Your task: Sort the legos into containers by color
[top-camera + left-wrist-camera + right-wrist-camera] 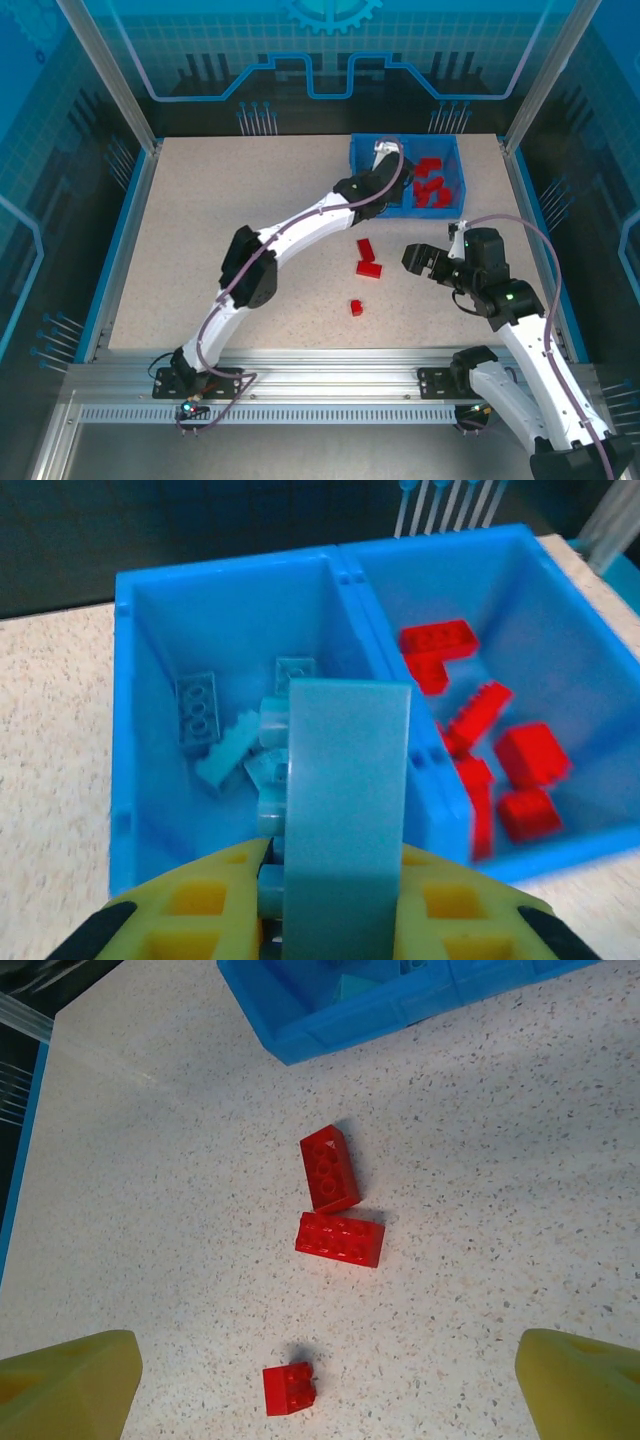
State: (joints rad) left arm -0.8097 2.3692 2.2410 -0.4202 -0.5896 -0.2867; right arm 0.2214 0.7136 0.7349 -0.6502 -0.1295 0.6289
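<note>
The blue bin (pixel 357 170) stands at the back of the table. My left gripper (pixel 384 158) hovers over its left compartment (pixel 160 610), shut on a long light blue brick (pixel 345 800) that stands up between the yellow fingers (pixel 190 910). Below it lie several light blue bricks (pixel 198 708). The right compartment (pixel 560 610) holds several red bricks (pixel 440 640). Three red bricks lie on the table: two touching (pixel 329 1168) (pixel 340 1238) and a small one (pixel 291 1390). My right gripper (pixel 328 1385) hangs open to the right of them, nothing between its fingers (pixel 70 1380).
The central divider (pixel 372 630) separates the two compartments. In the top view the loose red bricks (pixel 368 268) (pixel 355 307) lie between the two arms, and the right gripper (pixel 420 262) is just right of them. A blue rim (pixel 128 215) borders the table.
</note>
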